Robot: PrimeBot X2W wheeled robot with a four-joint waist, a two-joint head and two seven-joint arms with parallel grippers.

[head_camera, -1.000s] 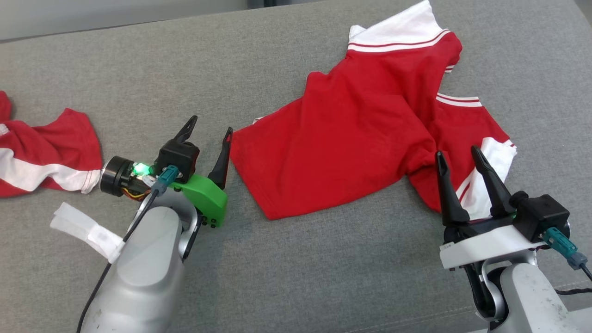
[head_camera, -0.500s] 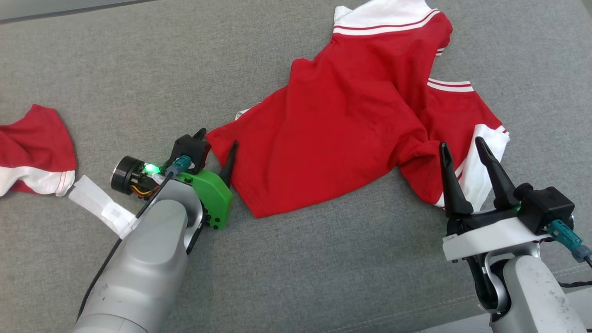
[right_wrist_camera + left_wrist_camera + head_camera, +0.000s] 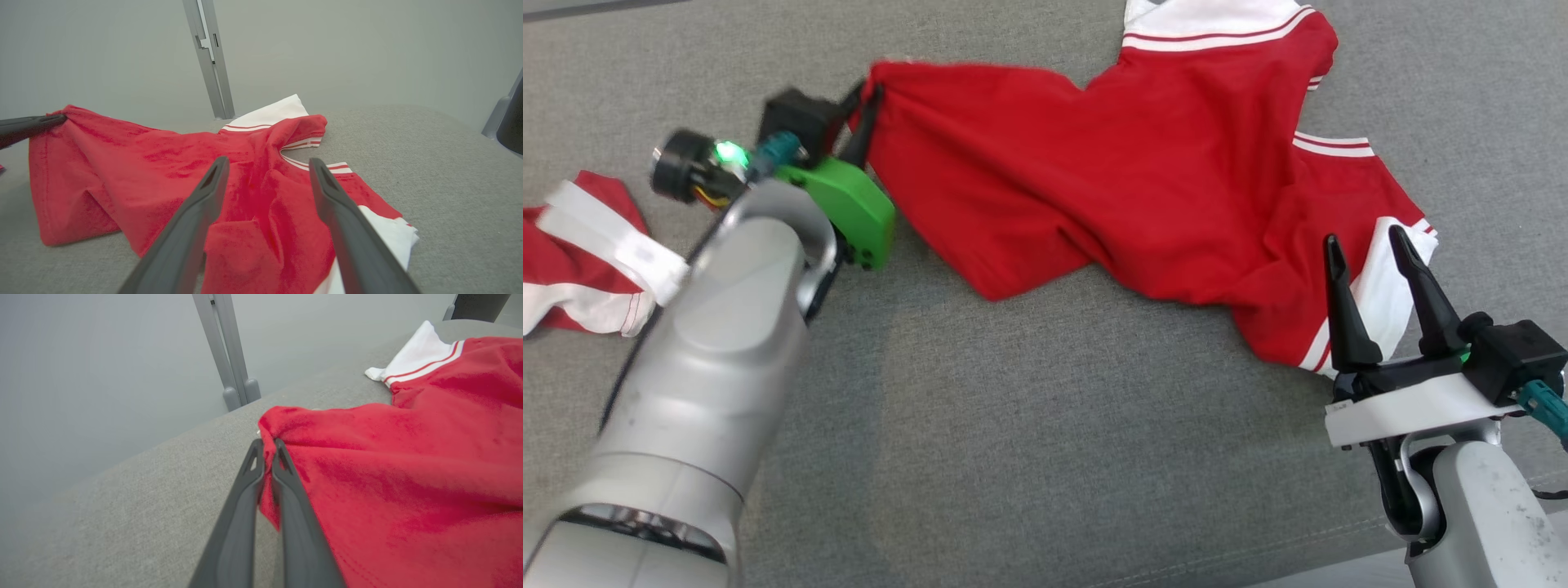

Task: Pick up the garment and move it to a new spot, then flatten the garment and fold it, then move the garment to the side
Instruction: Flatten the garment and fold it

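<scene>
The garment [image 3: 1143,171] is a red shirt with white, red-striped sleeve bands, lying crumpled across the grey cushion. My left gripper [image 3: 864,96] is shut on its far-left corner and holds that corner raised, so the cloth stretches toward the upper left. In the left wrist view the red garment [image 3: 408,465] is pinched between the closed fingers of the left gripper [image 3: 267,447]. My right gripper [image 3: 1364,245] stands open at the lower right, just over the garment's white-banded sleeve. In the right wrist view the right gripper [image 3: 267,163] has its fingers wide apart above the garment [image 3: 184,171].
A second red and white cloth [image 3: 572,269] lies at the far left of the grey cushion [image 3: 1045,425]. A grey upright post [image 3: 210,61] stands beyond the cushion's far edge. Bare cushion spreads along the front.
My left gripper closed on the garment's left corner and lifted it up and away, pulling the cloth taut. The right gripper stayed open. The head camera also shifted.
</scene>
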